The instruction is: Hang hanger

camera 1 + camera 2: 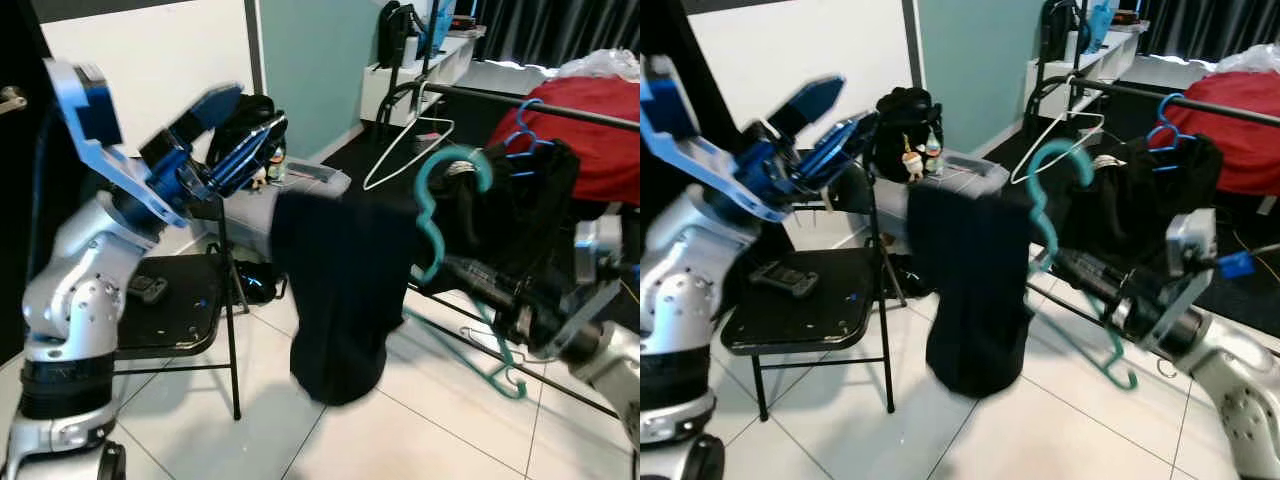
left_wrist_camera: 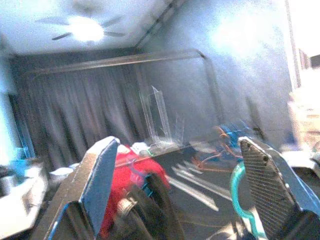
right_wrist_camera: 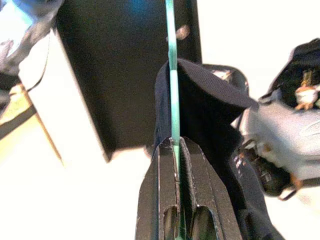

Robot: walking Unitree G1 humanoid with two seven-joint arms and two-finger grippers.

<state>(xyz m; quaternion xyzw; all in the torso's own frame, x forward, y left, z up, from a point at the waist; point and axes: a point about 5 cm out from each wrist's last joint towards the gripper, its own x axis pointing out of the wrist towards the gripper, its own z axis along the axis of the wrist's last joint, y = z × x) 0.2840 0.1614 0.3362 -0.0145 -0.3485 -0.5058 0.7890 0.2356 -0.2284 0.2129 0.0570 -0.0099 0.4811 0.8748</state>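
One black garment [image 1: 340, 290] hung draped over a teal hanger [image 1: 432, 215], in mid-air above the white tiled floor [image 1: 400, 430], just short of the black clothes rail [image 1: 540, 108]. Beside it stood a black folding chair [image 1: 175, 305]. The right gripper [image 3: 178, 150] was clamped tight on the hanger's thin teal bar. The left gripper [image 1: 235, 135] was raised above the chair, its blue-tinted fingers [image 2: 100, 185] spread wide with nothing between them.

silver jointed arms with visible screws, blue wrist bracket on left end effector [image 1: 235, 135], long black fingers on right end effector [image 1: 1065, 262], white wrist camera block
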